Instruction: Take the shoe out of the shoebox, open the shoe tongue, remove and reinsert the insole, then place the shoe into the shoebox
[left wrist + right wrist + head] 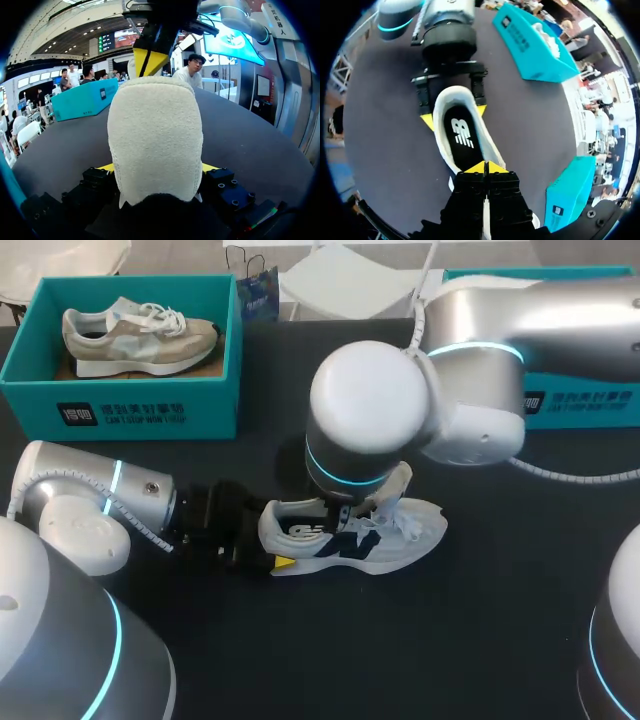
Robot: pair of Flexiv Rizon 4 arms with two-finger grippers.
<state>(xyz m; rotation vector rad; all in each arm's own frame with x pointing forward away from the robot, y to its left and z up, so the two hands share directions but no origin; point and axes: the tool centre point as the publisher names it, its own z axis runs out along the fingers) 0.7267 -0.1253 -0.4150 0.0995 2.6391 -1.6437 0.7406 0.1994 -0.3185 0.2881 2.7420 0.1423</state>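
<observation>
A white and navy shoe (355, 538) lies on its sole in the middle of the black table, toe toward the right. My left gripper (268, 540) holds its heel, a yellow fingertip (426, 121) pressed on each side; the fuzzy heel (155, 135) fills the left wrist view. My right gripper (486, 167) hangs over the shoe's opening, hidden under the wrist in the head view. Its yellow tips are shut together at the front end of the black insole (462, 137). I cannot see anything between them. A pale tongue flap (398, 485) stands up beside it.
A teal shoebox (130, 405) at the back left holds a beige shoe (140, 335). A second teal box (580, 405) stands at the back right behind my right arm. A small blue bag (258, 295) sits between them at the table's far edge.
</observation>
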